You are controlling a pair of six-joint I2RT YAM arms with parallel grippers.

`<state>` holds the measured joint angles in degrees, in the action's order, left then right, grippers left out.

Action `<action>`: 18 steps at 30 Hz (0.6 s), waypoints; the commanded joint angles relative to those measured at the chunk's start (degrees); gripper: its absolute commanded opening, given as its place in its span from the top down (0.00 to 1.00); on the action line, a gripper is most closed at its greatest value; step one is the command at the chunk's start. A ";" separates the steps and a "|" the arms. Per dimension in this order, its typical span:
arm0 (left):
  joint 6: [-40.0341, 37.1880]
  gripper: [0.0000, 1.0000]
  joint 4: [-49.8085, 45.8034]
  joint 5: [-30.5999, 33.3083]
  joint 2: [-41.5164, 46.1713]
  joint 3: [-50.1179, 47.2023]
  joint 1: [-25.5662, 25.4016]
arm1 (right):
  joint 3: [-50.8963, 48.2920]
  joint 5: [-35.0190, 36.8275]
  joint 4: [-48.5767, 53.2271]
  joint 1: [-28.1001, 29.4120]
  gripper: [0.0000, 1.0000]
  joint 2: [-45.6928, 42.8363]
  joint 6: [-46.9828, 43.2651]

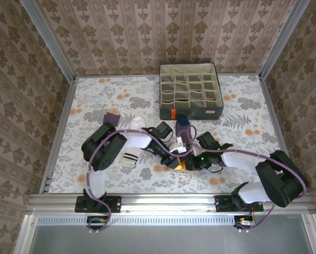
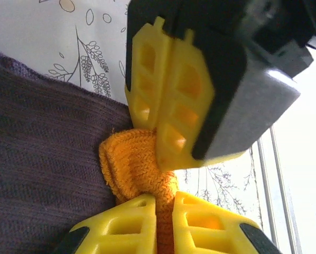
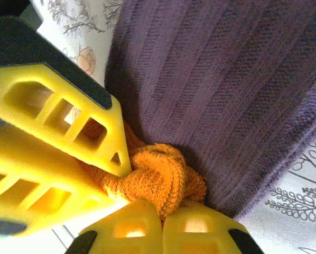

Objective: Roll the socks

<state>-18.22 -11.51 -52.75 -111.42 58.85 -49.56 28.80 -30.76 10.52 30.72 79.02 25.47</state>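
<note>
Pinching the orange cuff (image 2: pixel 130 159) of the purple sock (image 3: pixel 226 79) from opposite sides, the left gripper (image 2: pixel 165 205) and the right gripper (image 3: pixel 162 211) each have their jaws drawn narrow on a small bunch of knit, tips nearly meeting. That cuff looks thick, ribbed and grippy, whereas the sock's body is thin, limp and light and would probably sag or unroll, so the doubled cuff edge seems the better hold. The sock lies on the floral tabletop (image 1: pixel 94 100) near the grey grid box (image 1: pixel 200 111).
</note>
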 commanded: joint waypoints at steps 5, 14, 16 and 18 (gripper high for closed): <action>-2.45 0.73 19.96 8.17 11.71 -14.64 0.22 | 2.07 -1.74 4.07 -3.98 1.00 6.65 1.87; -13.21 0.67 42.92 27.16 23.79 -30.13 -5.38 | 5.96 -4.63 11.53 -6.94 1.00 9.23 -1.81; -15.38 0.66 43.54 31.50 24.08 -30.46 -7.13 | 6.18 -5.52 11.75 -7.25 1.00 10.02 -2.06; -15.90 0.63 44.04 32.54 23.35 -30.12 -7.58 | 6.27 -6.21 11.67 -7.41 1.00 10.60 -2.26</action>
<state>-29.28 27.09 -27.51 -88.33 28.80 -56.66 35.18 -39.00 17.21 23.97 87.55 24.40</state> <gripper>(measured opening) 0.358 0.039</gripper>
